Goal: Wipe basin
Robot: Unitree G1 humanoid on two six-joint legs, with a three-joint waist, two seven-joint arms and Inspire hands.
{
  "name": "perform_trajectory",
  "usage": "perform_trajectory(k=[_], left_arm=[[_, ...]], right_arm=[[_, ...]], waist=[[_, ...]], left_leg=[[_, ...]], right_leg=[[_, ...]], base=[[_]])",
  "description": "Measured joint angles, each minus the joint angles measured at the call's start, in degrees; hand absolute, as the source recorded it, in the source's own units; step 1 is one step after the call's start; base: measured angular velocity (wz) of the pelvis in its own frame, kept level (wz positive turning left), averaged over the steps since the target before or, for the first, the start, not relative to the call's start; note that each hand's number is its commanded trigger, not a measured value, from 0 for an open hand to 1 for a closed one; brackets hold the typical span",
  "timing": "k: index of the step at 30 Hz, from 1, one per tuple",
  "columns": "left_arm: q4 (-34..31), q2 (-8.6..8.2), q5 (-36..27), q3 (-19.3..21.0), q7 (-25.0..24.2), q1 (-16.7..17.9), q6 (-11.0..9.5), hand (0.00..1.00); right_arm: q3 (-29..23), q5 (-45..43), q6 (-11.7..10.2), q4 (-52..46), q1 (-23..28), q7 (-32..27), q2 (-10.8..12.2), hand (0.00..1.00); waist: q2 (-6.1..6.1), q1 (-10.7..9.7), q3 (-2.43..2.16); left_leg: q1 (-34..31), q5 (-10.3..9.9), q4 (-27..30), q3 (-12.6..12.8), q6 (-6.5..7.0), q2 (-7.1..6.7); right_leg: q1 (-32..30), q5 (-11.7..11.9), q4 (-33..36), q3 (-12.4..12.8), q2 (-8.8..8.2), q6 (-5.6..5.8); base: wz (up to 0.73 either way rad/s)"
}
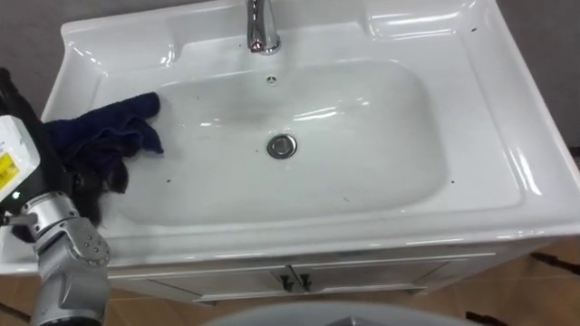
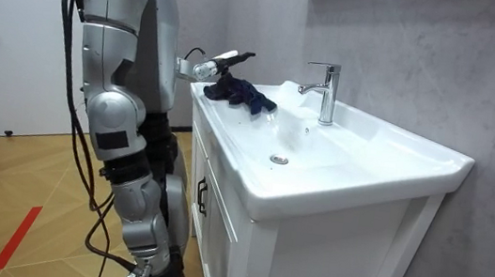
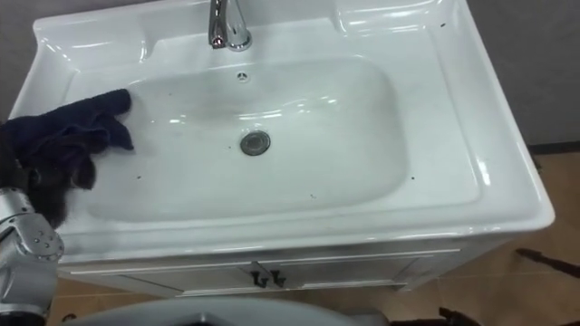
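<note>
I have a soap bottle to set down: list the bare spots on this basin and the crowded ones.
Bare: the wide right rim of the white ceramic basin, the back ledge right of the chrome tap, and the bowl floor around the round metal drain. Crowded: the left rim, where the dark blue cloth drapes into the bowl at the left hand.

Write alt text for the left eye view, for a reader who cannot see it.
A dark blue cloth lies bunched over the left side of a white basin, with the robot's left hand at its near edge. A chrome tap stands at the back rim and the drain sits in the bowl's centre.
</note>
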Motion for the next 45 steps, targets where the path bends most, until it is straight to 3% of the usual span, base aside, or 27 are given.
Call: perform_trajectory(k=[4,11,16,24,27,34,41,45], left_arm=[[-1.29,0.0,-0.02,-0.1,0.79,-0.25,-1.52,0.0],[-6.86,0.59,-1.51,0.01,2.09,-1.59,-2.12,0.0],[-7.58,0.6,-7.22,-0.01,2.31,-2.06,-3.01,0.0],[-7.54,0.59,-21.83,0.13,3.32,-3.78,-3.28,0.0],[-7.57,0.59,-23.46,1.05,3.47,-4.47,-4.46,0.0],[-8.34,0.56,-39.64,5.91,3.69,-4.39,-5.5,0.0],[-4.09,0.33,-42.86,8.21,4.09,-2.1,-5.39,0.0],[-0.49,-0.29,-45.15,8.22,1.77,-1.08,-4.46,0.0]], right_arm=[[0.0,0.58,-1.43,0.57,0.3,0.14,0.5,0.0],[0.0,2.96,-1.48,0.88,0.39,0.43,1.5,0.0],[0.06,3.78,-1.57,1.49,0.18,0.27,1.76,0.0],[0.38,4.93,-1.56,2.77,-0.67,-1.07,1.77,0.0],[0.25,4.49,-1.58,2.58,-0.74,-0.77,1.79,0.0],[-0.33,4.77,-1.39,2.73,0.45,-0.15,1.93,0.0],[-0.9,4.51,-1.04,2.34,1.35,-0.56,2.65,0.0],[-1.3,4.89,-0.12,1.79,1.29,-0.18,2.64,0.0]], waist=[[0.5,-0.04,-0.2],[0.43,0.0,0.05],[0.53,-0.34,-0.11],[0.49,0.19,-0.13],[0.49,0.66,-0.13],[-0.01,2.4,-0.07],[-0.45,3.22,-0.25],[-0.3,3.56,-0.41]], left_leg=[[0.12,0.0,-0.17,-0.01,0.0,0.01],[0.02,0.0,-0.37,0.07,-0.01,-0.04],[0.02,0.0,-0.36,0.28,-0.01,-0.04],[0.26,0.0,-0.36,-0.05,-0.01,0.05],[0.41,0.0,-0.36,-0.04,-0.01,0.07],[0.82,0.0,-0.45,0.02,-0.01,0.06],[1.89,-0.01,-1.04,0.26,-0.01,-0.05],[1.68,-0.03,-0.96,0.14,-0.03,0.05]], right_leg=[[0.13,0.02,-0.1,-0.07,0.03,-0.03],[-0.08,0.01,-0.75,0.19,0.04,-0.01],[0.01,0.04,-0.71,0.12,0.06,-0.05],[-0.03,0.05,-0.02,0.19,0.1,-0.08],[0.07,0.05,0.11,0.14,0.1,-0.08],[0.14,0.03,-0.13,0.68,0.1,-0.06],[0.77,0.07,-0.16,1.39,0.11,0.01],[0.67,0.07,-0.09,1.45,0.23,0.0]], base=[[0.0],[0.0],[0.0],[-0.01],[0.0],[-0.02],[-0.04],[0.0]])
